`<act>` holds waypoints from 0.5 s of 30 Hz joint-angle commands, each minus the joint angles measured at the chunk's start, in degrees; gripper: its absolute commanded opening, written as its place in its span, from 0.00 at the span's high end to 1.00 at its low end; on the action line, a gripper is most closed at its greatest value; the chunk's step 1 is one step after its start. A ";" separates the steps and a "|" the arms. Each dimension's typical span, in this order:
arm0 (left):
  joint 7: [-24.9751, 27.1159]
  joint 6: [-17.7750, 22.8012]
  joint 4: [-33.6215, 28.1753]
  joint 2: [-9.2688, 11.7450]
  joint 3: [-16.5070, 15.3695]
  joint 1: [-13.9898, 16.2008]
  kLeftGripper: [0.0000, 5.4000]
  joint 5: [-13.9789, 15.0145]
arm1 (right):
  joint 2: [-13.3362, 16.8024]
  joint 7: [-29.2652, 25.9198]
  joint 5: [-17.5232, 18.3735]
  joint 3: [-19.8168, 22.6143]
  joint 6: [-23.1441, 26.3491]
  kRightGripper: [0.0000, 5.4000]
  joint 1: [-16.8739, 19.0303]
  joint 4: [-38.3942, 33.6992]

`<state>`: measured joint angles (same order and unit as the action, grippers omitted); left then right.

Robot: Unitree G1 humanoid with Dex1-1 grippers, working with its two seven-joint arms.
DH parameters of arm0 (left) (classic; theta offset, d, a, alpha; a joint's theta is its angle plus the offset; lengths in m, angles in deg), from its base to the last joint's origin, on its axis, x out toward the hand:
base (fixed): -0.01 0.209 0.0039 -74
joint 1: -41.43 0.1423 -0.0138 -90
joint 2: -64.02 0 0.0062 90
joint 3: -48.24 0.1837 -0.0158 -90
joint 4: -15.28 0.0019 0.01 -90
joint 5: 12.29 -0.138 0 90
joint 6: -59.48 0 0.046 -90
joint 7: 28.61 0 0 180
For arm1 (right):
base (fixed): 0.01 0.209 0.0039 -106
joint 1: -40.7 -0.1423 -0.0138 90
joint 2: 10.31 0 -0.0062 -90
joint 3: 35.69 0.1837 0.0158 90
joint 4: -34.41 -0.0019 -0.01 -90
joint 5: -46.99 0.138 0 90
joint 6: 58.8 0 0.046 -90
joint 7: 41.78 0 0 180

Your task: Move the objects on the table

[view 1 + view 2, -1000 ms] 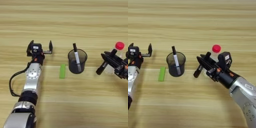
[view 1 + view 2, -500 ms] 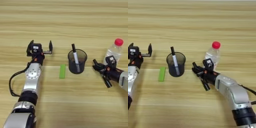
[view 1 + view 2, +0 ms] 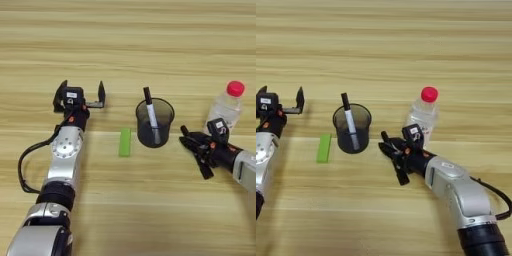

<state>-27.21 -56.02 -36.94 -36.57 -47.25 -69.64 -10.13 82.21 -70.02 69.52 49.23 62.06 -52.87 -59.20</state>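
Note:
On the table (image 3: 128, 45) a dark translucent cup (image 3: 155, 125) stands at the centre with one black marker pen (image 3: 151, 112) leaning in it. A clear bottle with a red cap (image 3: 226, 106) stands upright to its right. My right gripper (image 3: 390, 154) lies just in front of the bottle and right of the cup, opening to let go of a second black marker (image 3: 401, 175) that sits crosswise, slanting from upper left to lower right. My left gripper (image 3: 80, 93) is held open above the table left of the cup, with nothing in it.
A small green block (image 3: 125, 142) lies flat between the left arm and the cup. A black cable (image 3: 25, 165) loops out beside the left forearm.
My right gripper has come down to the table with the marker, turning it, so the bottle behind it now shows more fully. The left arm, cup and green block have not moved.

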 commanded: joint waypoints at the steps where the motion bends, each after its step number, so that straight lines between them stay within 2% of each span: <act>1: 0.08 0.25 0.23 0.16 0.06 -0.36 0.00 -0.42 | -0.22 -0.49 0.10 -0.30 0.77 0.45 1.48 -4.41; 4: 0.10 0.24 0.19 0.16 0.06 -0.34 0.00 -0.41 | -0.22 -0.43 0.00 -0.01 0.76 0.36 2.27 -6.66; 15: 0.10 0.18 0.24 0.08 0.07 -0.44 0.00 -0.39 | 0.64 -0.15 1.48 2.39 0.46 0.10 6.15 -18.12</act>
<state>-27.19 -56.07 -36.87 -36.57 -47.25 -69.65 -10.13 81.98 -69.87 69.93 50.45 62.06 -47.92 -74.19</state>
